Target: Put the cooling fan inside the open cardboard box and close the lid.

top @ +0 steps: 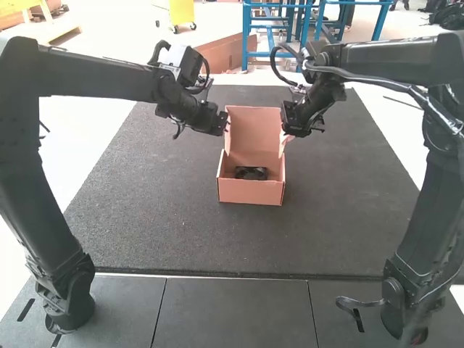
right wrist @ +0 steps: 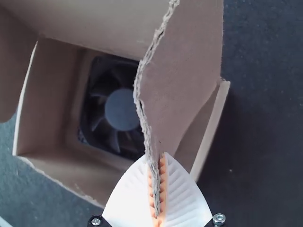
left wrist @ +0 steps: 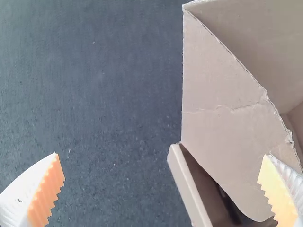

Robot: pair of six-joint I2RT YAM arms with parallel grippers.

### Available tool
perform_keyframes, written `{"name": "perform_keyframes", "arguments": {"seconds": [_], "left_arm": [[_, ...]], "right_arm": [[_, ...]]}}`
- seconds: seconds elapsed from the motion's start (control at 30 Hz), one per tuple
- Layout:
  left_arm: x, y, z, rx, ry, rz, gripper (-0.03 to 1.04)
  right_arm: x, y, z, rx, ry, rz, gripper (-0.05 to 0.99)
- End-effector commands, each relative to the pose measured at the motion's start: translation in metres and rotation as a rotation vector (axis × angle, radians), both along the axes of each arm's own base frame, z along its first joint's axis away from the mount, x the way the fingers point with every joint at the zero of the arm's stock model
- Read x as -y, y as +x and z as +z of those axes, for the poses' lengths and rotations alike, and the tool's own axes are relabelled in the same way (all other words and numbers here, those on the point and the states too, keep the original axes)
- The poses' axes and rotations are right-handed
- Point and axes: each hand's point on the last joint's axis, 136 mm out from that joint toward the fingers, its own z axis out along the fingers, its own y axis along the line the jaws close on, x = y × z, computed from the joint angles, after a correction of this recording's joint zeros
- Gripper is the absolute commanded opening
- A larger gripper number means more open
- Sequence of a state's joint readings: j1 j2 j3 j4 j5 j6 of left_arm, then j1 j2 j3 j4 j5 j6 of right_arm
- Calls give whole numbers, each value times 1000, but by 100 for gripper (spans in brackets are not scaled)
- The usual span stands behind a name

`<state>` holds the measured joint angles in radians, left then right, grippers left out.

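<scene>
The cardboard box stands in the middle of the dark mat with its lid upright at the far side. The black cooling fan lies flat on the box floor, and the right wrist view looks straight down on the fan. My right gripper is shut on the torn edge of the lid's right side flap, at the box's right rim. My left gripper is open at the lid's left edge. The left side flap stands between its spread fingers, close to one orange pad.
The black mat reaches well out on every side of the box. Bare pale floor borders it left and right. Both arms reach in from the sides above the mat's far half.
</scene>
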<state>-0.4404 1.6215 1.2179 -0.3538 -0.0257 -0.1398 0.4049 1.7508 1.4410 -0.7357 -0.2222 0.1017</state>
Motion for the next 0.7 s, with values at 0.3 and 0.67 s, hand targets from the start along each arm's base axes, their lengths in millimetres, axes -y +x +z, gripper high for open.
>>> {"name": "perform_keyframes", "arguments": {"seconds": [0.3,0.67], "left_arm": [[1,-17,10,21,-17,-20,97],[-3,-36,-2,10,-15,-30,97]], "right_arm": [[-9,-24,-10,-27,-16,67,-1],[-3,-39,-24,-61,-40,86,-1]]}}
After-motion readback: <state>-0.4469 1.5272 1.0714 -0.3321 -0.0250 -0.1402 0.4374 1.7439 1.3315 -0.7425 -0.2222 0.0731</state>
